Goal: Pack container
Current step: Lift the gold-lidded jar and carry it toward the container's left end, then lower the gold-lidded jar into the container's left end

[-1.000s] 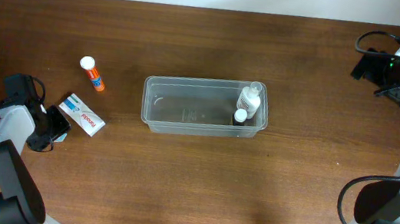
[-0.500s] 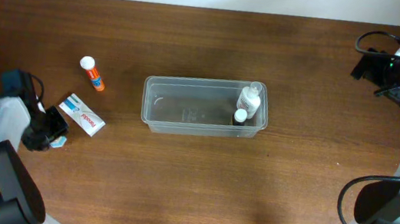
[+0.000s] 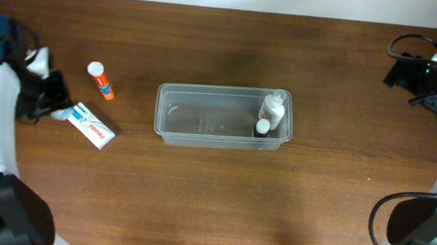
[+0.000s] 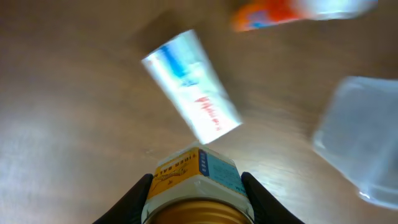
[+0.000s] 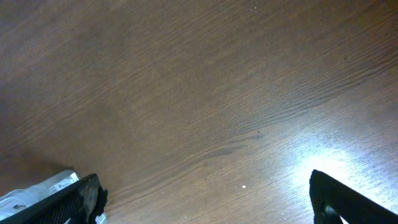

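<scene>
Dark brown wooden table is shown with a clear, shallow rectangular plastic container set near its middle.

A small white bottle and a dark one with a white cap are seen inside the container, at its right end in the overhead view. A white-and-blue printed carton and an orange tube with a white cap are left lying flat on the wood, well apart from the container on its left. Beyond them, further from the container, the left gripper is clamped on a small gold-lidded jar with a yellow-and-blue label, held just beside the carton. The right gripper is kept far off toward the container's upper right, its black fingers spread wide, with bare wood seen between them.
</scene>
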Motion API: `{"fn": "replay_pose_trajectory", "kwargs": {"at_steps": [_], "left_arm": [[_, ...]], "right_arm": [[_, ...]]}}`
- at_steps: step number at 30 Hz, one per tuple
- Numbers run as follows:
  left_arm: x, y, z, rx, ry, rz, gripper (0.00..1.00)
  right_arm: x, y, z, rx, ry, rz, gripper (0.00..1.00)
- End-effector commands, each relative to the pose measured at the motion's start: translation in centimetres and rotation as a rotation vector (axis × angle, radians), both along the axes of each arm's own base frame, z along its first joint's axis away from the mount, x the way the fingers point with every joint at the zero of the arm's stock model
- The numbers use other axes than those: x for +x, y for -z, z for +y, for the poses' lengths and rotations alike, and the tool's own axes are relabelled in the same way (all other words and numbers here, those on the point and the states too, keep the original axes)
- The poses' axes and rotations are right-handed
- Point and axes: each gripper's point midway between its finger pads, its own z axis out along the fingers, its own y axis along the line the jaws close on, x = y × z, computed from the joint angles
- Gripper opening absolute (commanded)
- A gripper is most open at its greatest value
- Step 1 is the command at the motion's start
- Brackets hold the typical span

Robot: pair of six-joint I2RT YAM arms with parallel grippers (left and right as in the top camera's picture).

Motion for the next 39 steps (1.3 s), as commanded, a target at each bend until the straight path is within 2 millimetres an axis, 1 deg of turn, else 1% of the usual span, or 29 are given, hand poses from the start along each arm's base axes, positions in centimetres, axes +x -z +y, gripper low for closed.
{"fn": "replay_pose_trajectory", "kwargs": {"at_steps": [1, 3, 6, 9, 11, 14, 16, 18, 20, 23, 27, 37, 39], "left_arm": [[2.0, -4.9, -4.6, 0.020, 0.216, -0.162, 0.22], [2.6, -6.5, -6.8, 0.032, 0.280, -0.217, 0.21], [3.7, -8.7, -11.2, 0.042, 0.397, -0.316, 0.21], [4.7, -9.9, -15.7, 0.059, 0.513, -0.400, 0.20], [5.2, -10.2, -18.2, 0.087, 0.572, -0.435, 0.21], [5.6, -10.2, -21.1, 0.149, 0.639, -0.466, 0.21], [5.8, -9.9, -22.6, 0.178, 0.666, -0.472, 0.21], [6.0, -9.0, -23.9, 0.198, 0.692, -0.459, 0.21], [6.2, -7.7, -24.6, 0.218, 0.693, -0.428, 0.21], [6.4, -5.2, -25.0, 0.232, 0.683, -0.358, 0.21], [6.5, -1.4, -25.1, 0.222, 0.657, -0.246, 0.21], [6.4, 6.2, -25.2, 0.222, 0.651, -0.047, 0.19], [6.3, 7.3, -25.2, 0.218, 0.646, -0.018, 0.15]], "right_arm": [[-0.2, -1.8, -0.3, -0.018, 0.015, -0.044, 0.98], [-0.2, -1.8, -0.3, -0.018, 0.015, -0.044, 0.98], [-0.2, -1.8, -0.3, -0.018, 0.015, -0.044, 0.98], [-0.2, -1.8, -0.3, -0.018, 0.015, -0.044, 0.98], [-0.2, -1.8, -0.3, -0.018, 0.015, -0.044, 0.98], [-0.2, -1.8, -0.3, -0.018, 0.015, -0.044, 0.98], [-0.2, -1.8, -0.3, -0.018, 0.015, -0.044, 0.98], [-0.2, -1.8, -0.3, -0.018, 0.015, -0.044, 0.98], [-0.2, -1.8, -0.3, -0.018, 0.015, -0.045, 0.98], [-0.2, -1.8, -0.3, -0.018, 0.015, -0.044, 0.99], [-0.2, -1.8, -0.3, -0.018, 0.015, -0.044, 0.98], [-0.2, -1.8, -0.3, -0.018, 0.015, -0.044, 0.98], [-0.2, -1.8, -0.3, -0.018, 0.015, -0.044, 0.98]]}}
